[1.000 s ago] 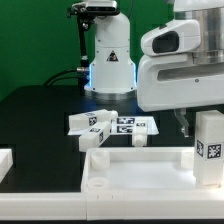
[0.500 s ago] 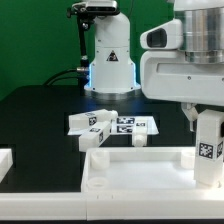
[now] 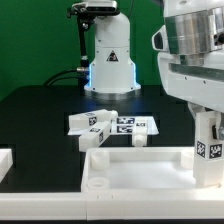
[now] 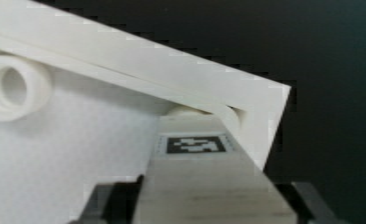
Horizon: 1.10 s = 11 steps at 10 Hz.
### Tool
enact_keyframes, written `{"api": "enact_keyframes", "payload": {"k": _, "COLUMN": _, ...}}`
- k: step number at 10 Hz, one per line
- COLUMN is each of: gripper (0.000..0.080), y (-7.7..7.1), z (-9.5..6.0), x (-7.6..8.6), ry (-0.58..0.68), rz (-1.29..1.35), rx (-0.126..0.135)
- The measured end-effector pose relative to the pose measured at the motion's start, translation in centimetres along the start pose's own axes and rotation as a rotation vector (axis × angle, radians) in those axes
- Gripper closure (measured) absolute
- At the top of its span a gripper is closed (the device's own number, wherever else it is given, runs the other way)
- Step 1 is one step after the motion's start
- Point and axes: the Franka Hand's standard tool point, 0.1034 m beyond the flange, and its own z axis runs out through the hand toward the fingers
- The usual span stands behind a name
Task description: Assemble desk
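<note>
Wrist view: the fingers are closed on a white square leg, one on each side and both touching it. A black-and-white tag sits on the leg's face just past the fingertips. Beyond that, the leg's far end meets a rimmed corner of the white panel; can't tell if it's seated. A round socket lies well off to one side of the fingers.

Exterior view: the fingers show below the hand, one partly behind the leg. The leg stands upright between them, at the panel's corner. The loose legs lie on the black surface, well apart from the fingers.
</note>
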Motion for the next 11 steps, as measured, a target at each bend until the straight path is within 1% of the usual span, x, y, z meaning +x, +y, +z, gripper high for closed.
{"api": "enact_keyframes", "payload": {"k": 1, "gripper": 0.0511, "y": -0.12, "z": 0.00, "x": -0.18, "ry": -0.008, "rz": 0.129, "rx": 0.008}}
{"api": "enact_keyframes", "payload": {"k": 2, "gripper": 0.0511, "y": -0.41, "z": -0.03, "x": -0.45, "ry": -0.015, "rz": 0.335, "rx": 0.025}}
{"api": "enact_keyframes", "payload": {"k": 3, "gripper": 0.0511, "y": -0.50, "z": 0.05, "x": -0.38, "ry": -0.014, "rz": 0.377, "rx": 0.042}}
{"api": "enact_keyframes", "payload": {"k": 5, "gripper": 0.0506, "y": -0.45, "z": 0.10, "x": -0.34, "ry": -0.010, "rz": 0.274, "rx": 0.040}}
{"api": "enact_keyframes", "payload": {"k": 6, "gripper": 0.0331, "y": -0.31, "z": 0.14, "x": -0.19, "ry": -0.003, "rz": 0.088, "rx": 0.028}}
{"api": "enact_keyframes", "payload": {"k": 7, "gripper": 0.0214, "y": -0.35, "z": 0.03, "x": -0.12, "ry": -0.005, "rz": -0.124, "rx": 0.007}}
{"api": "enact_keyframes", "payload": {"k": 8, "gripper": 0.0162, "y": -0.57, "z": -0.08, "x": -0.32, "ry": -0.009, "rz": -0.225, "rx": -0.004}}
{"api": "enact_keyframes", "payload": {"k": 9, "gripper": 0.0162, "y": -0.55, "z": -0.02, "x": -0.26, "ry": -0.007, "rz": -0.253, "rx": -0.002}}
{"api": "enact_keyframes", "payload": {"k": 11, "gripper": 0.0152, "y": -0.52, "z": 0.01, "x": -0.22, "ry": -0.006, "rz": -0.422, "rx": -0.002}}
